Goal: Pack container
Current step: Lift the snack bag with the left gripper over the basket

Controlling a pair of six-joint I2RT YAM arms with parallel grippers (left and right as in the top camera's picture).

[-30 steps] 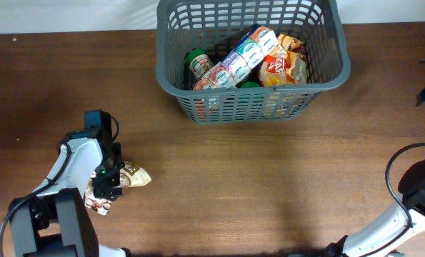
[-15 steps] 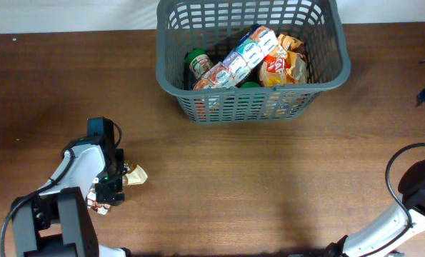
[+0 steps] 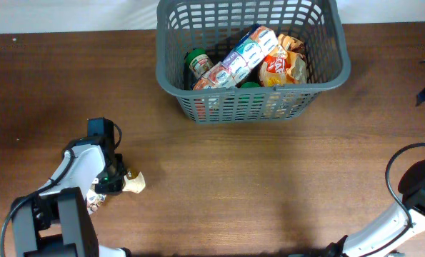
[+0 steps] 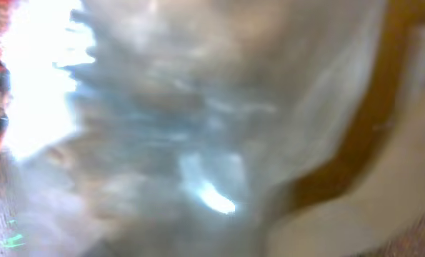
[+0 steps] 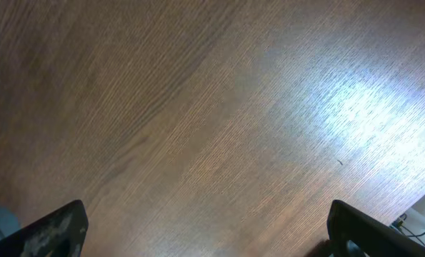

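2 grippers differ: the left gripper is pinched on a small tan packet at the near left of the table, while the right gripper hangs with its fingers wide apart over the wood. The container stands at the far centre, holding cartons, a jar and snack bags.

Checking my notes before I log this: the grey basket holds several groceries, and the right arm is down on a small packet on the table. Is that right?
Not quite: it is the left arm that is down on the small packet, as the overhead view shows. The grey basket does hold several groceries.
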